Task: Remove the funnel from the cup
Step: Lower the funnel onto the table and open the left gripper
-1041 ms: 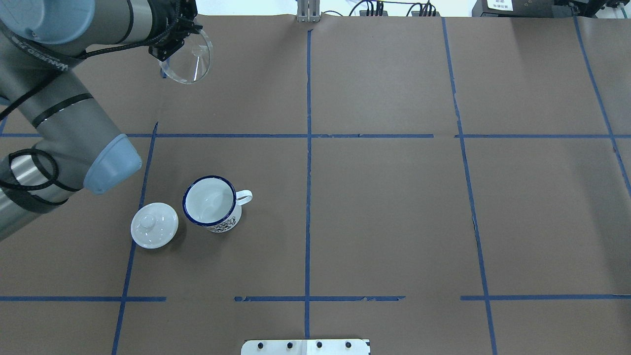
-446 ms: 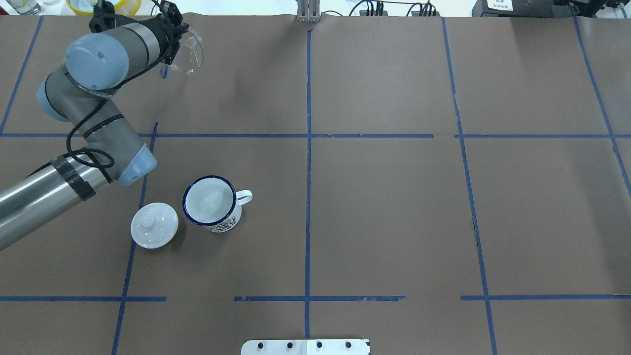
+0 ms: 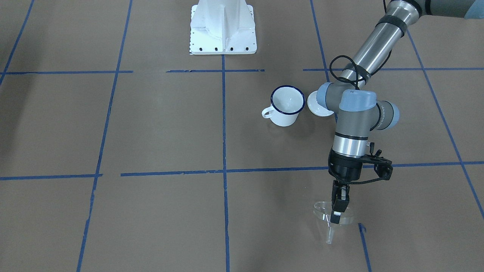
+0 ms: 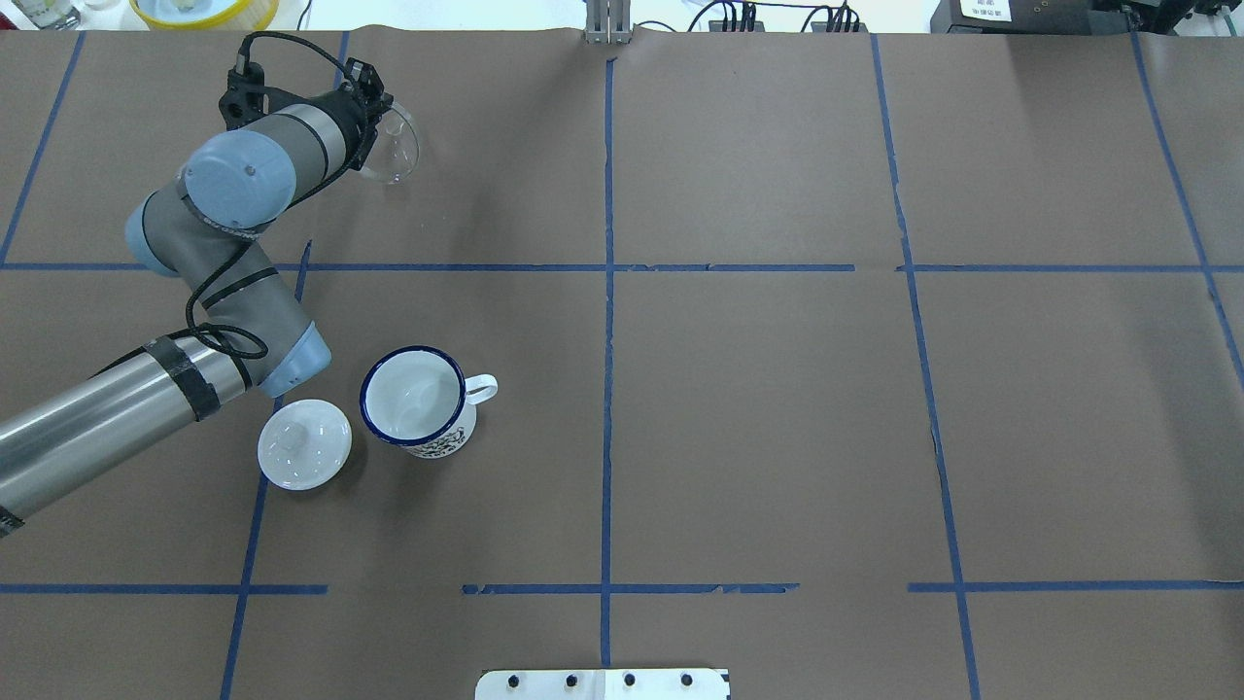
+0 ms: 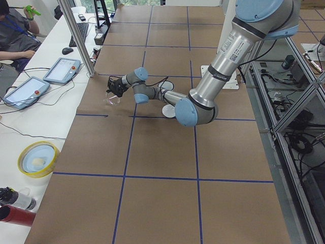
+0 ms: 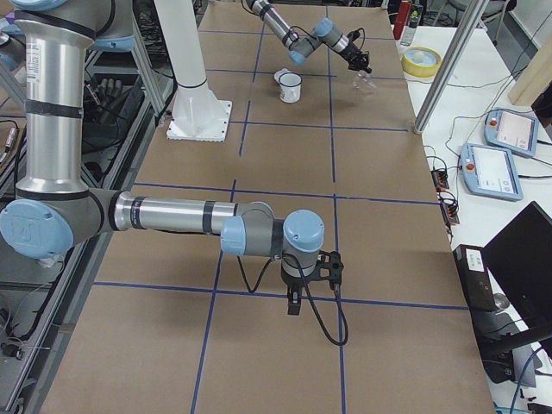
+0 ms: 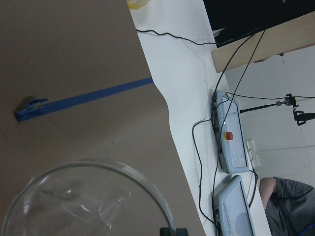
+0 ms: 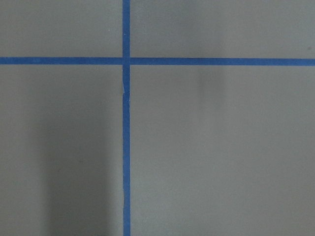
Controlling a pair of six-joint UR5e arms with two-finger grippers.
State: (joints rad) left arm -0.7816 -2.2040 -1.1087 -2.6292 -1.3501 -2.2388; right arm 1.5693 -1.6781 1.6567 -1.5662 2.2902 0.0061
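I see the left gripper (image 3: 336, 214) pinching the clear conical funnel (image 3: 327, 229) by its rim. The glossy white enamel mug (image 3: 284, 113) stands well apart.

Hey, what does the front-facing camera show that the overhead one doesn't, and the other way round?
Only front-facing: the spout of the funnel pointing down at the table, and more of the robot's white pedestal. Only overhead: the whole white lid, the pattern on the side of the cup, and a yellow bowl beyond the table. Both: the left gripper shut on the funnel's rim, away from the empty cup.

Bright even overhead light, soft shadows, sharp focus
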